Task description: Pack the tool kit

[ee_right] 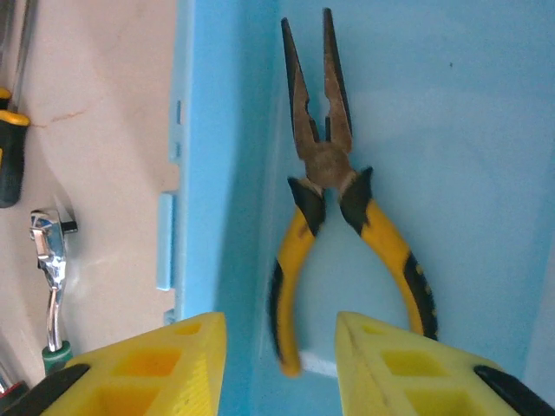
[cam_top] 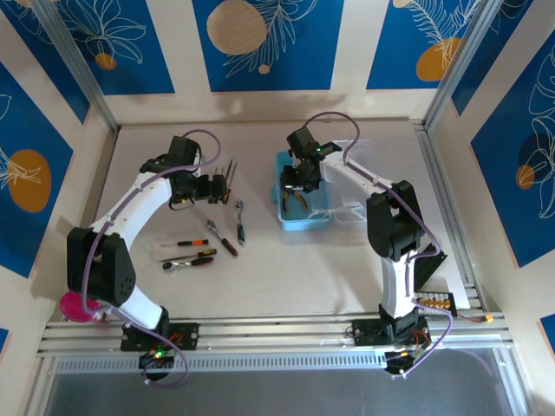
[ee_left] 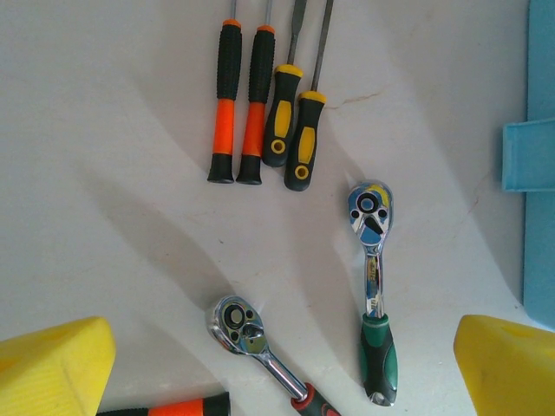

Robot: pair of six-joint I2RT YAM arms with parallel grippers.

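The light-blue tool kit case lies open at mid-table, its clear lid folded out to the right. Yellow-handled pliers lie inside it against the left wall, one handle blurred. My right gripper hovers open over the pliers' handles. My left gripper is open above two ratchet wrenches, one green-handled and one red-handled. Ahead of them lie two orange-black screwdrivers and two yellow-black screwdrivers.
More screwdrivers lie on the table nearer the left arm's base. A pink cup stands at the near left edge. The case's latch tab shows at the right of the left wrist view.
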